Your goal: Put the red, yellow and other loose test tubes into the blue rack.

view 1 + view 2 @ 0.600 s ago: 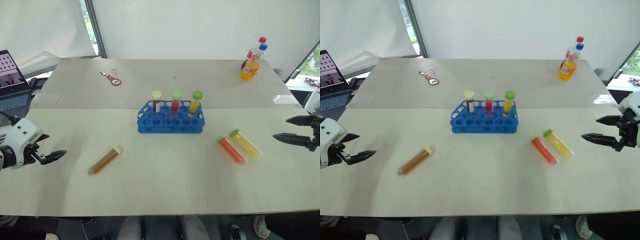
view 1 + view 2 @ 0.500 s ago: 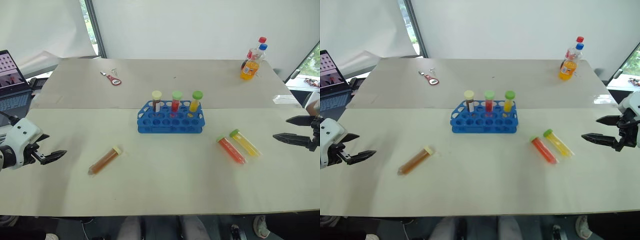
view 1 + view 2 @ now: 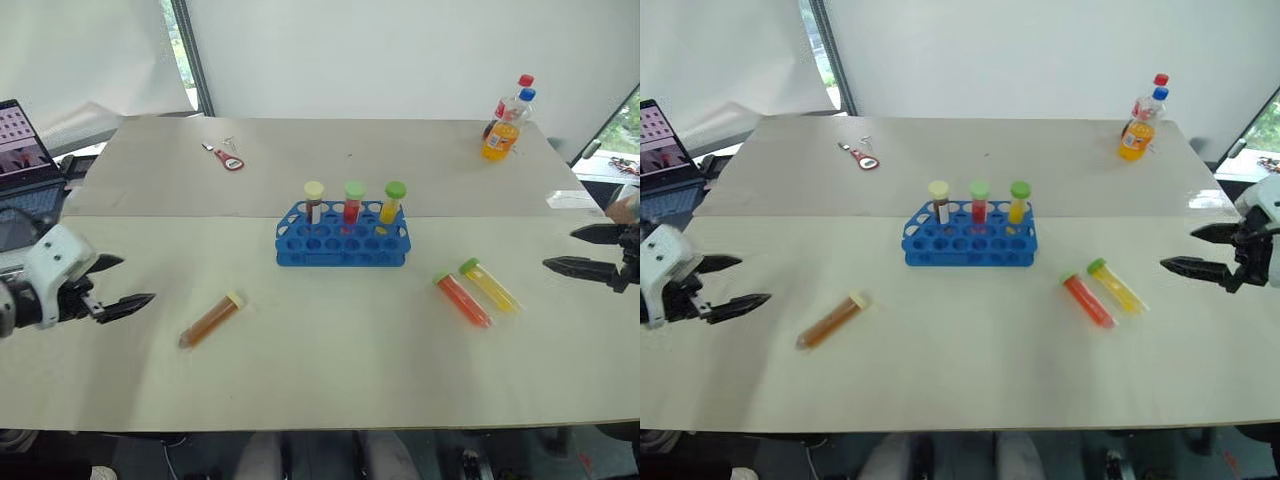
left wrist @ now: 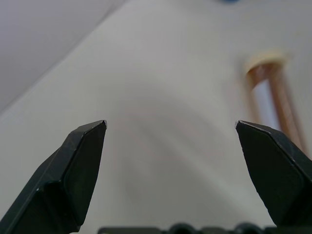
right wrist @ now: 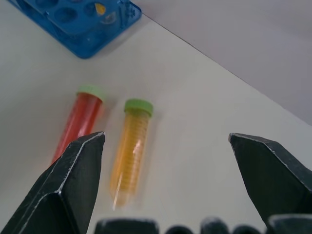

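The blue rack stands mid-table with three capped tubes upright in its back row. Right of it a red tube and a yellow tube lie side by side, both green-capped. A brown tube lies to the rack's front left. My left gripper hovers open left of the brown tube, holding nothing. My right gripper hovers open at the table's right edge, right of the yellow tube and the red tube, fingers pointing at them.
Two drink bottles stand at the back right corner. A red-handled tool lies at the back left. An open laptop sits off the table's left side.
My left gripper has moved a little to the right, closer to the brown tube. The right gripper has barely shifted, and the tubes and rack lie as before.
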Robot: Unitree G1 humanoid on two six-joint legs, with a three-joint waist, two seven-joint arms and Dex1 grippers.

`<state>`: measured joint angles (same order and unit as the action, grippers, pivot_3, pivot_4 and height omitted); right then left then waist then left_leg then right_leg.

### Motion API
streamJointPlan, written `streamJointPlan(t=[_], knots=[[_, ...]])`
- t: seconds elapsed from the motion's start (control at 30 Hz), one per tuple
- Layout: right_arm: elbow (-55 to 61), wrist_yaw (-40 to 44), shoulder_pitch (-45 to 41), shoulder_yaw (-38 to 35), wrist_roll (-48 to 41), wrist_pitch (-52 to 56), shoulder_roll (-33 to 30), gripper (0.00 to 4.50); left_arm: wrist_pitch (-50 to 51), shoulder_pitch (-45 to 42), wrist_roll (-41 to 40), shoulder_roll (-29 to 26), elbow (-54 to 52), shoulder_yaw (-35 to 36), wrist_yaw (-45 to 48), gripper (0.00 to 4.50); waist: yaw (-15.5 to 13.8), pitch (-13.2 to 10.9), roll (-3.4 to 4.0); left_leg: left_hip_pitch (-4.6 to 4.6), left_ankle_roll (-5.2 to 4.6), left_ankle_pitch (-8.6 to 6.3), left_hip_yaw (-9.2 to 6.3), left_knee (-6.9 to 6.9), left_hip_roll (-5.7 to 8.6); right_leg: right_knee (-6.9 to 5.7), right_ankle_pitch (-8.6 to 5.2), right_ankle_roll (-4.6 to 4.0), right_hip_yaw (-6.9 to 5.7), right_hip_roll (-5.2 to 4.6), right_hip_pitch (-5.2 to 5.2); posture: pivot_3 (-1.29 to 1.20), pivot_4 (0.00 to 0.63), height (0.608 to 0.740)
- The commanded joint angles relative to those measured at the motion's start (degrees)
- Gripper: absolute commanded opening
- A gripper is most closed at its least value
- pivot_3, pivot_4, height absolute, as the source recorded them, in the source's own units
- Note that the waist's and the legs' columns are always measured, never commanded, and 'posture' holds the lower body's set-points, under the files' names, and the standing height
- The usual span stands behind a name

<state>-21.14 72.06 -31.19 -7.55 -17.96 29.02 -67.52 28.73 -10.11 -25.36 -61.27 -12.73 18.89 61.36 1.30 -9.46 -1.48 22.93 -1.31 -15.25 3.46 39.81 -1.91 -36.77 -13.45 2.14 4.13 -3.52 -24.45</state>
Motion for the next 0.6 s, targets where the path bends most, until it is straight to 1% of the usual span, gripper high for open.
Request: streamJointPlan(t=[0.03, 0.1, 0.17, 0.23, 0.3, 0.43, 0.6], knots=[[5.6, -1.4, -3.7, 5.1, 2.7, 8.8, -0.7, 4.48, 3.1, -4.1, -5.1, 1.2, -8.0, -4.7, 1.0, 4.50, -0.2, 0.0, 0.01, 0.02, 0.00, 0.00, 0.00, 0.00, 0.04, 0.01, 0.00, 0.01, 0.01, 0.01, 0.00, 0.00, 0.150, 0.733], [7.9, -1.3, -6.6, 10.7, 5.0, 15.3, -0.6, 4.48, 4.2, -6.7, -7.1, 2.1, -11.7, -8.5, 2.2, 4.50, -0.2, 0.0, 0.02, 0.02, -0.01, -0.02, 0.00, -0.05, 0.06, 0.00, 0.00, 0.00, 0.02, 0.04, -0.07, 0.00, 0.150, 0.733], [8.0, -1.2, -9.4, 15.0, 7.3, 18.9, 0.2, 4.48, 4.6, -8.9, -8.2, 3.0, -14.1, -11.3, 3.0, 4.50, -0.2, 0.0, 0.02, 0.11, -0.02, -0.02, 0.00, -0.05, 0.06, -0.01, -0.01, -0.02, 0.01, 0.08, -0.17, 0.00, 0.150, 0.733], [6.4, -1.3, -12.6, 19.3, 9.7, 21.3, 2.0, 4.48, 3.7, -10.9, -8.2, 3.8, -16.0, -14.2, 4.4, 4.50, -0.2, 0.0, 0.02, 0.43, 0.00, -0.01, 0.00, 0.03, 0.07, -0.11, 0.00, -0.04, 0.02, 0.09, -0.52, 0.00, 0.150, 0.733], [3.8, -1.4, -15.5, 23.0, 12.3, 22.5, 3.9, 4.48, 1.8, -12.2, -7.0, 4.1, -17.2, -17.0, 6.0, 4.50, -0.2, 0.0, 0.02, 0.49, 0.01, 0.00, 0.02, 0.08, 0.10, -0.16, 0.00, -0.04, 0.04, 0.09, -0.58, 0.00, 0.150, 0.733], [-3.0, -3.8, -18.5, 28.4, 18.3, 18.1, 8.1, 4.48, -1.0, -14.2, -3.9, 6.1, -16.8, -21.9, 6.8, 4.50, -0.5, 0.0, 0.02, 0.51, 0.01, 0.00, 0.04, 0.08, 0.14, -0.12, 0.00, -0.04, 0.04, 0.10, -0.58, 0.00, 0.150, 0.733], [-12.5, -4.6, -21.9, 31.2, 23.0, 14.1, 12.0, 4.48, -2.6, -14.5, -1.6, 8.5, -16.5, -24.1, 5.7, 4.50, -0.6, 0.0, 0.01, 0.62, 0.01, 0.01, 0.02, 0.12, 0.16, -0.09, 0.01, -0.03, 0.02, 0.09, -0.62, 0.00, 0.150, 0.733]])
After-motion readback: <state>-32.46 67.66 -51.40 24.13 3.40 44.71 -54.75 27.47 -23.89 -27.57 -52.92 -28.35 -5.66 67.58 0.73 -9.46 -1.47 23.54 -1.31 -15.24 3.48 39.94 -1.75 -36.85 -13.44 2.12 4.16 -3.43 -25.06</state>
